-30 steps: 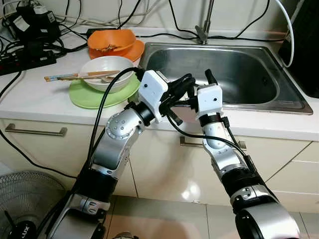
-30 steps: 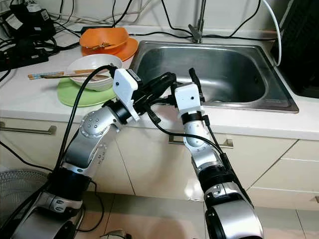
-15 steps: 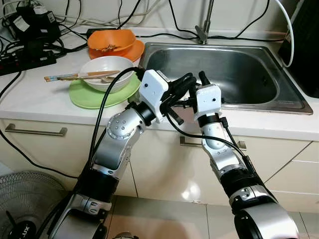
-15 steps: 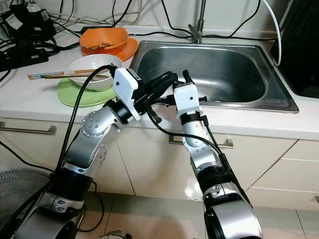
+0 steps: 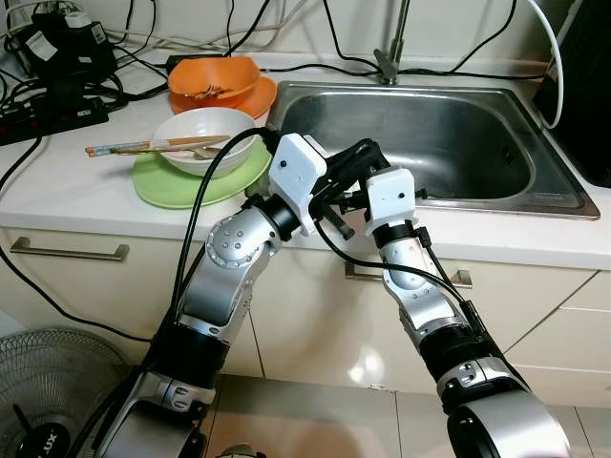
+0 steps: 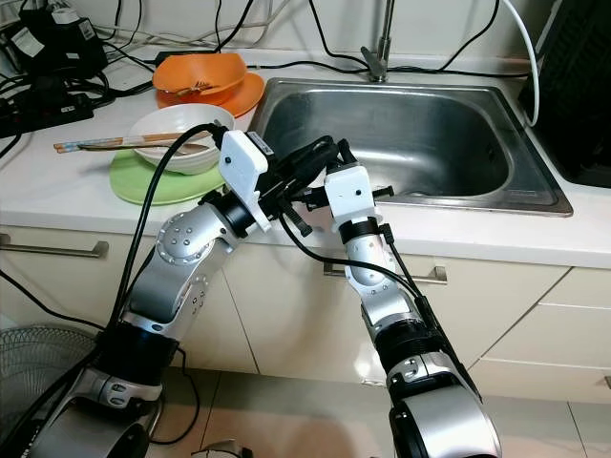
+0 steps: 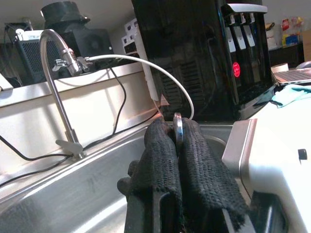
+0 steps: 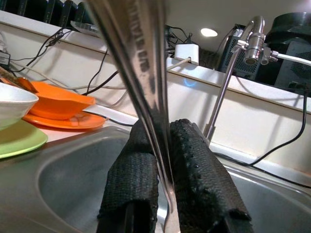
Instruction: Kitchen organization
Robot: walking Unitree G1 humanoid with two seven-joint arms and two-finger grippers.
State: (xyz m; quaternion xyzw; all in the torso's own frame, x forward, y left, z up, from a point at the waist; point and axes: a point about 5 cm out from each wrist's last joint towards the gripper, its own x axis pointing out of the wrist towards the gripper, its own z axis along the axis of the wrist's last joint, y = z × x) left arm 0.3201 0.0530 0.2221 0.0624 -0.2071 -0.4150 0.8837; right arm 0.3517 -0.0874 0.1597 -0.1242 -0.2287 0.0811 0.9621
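A thin steel utensil (image 8: 141, 63) is clamped in both grippers just above the front rim of the steel sink (image 5: 535, 205). My left gripper (image 5: 355, 160) is shut on one end, whose rounded metal edge (image 7: 178, 127) shows between its black pads. My right gripper (image 8: 163, 160) is shut on the long handle below the left gripper. On the counter to the left stands a white bowl (image 5: 196, 129) with chopsticks (image 5: 124, 148) laid across it, on a green plate (image 5: 162, 186). Behind them an orange bowl (image 5: 215, 76) sits on an orange plate (image 5: 263, 95).
The faucet (image 5: 389, 62) stands at the back of the sink. Power strips and tangled cables (image 5: 48, 95) crowd the back left of the counter. A dark appliance (image 5: 582, 105) stands at the right. Below are cabinet drawers with a handle (image 5: 67, 253) and a floor fan (image 5: 38, 382).
My right gripper has swung left and closed in on the left gripper's tips. The left arm has barely moved.
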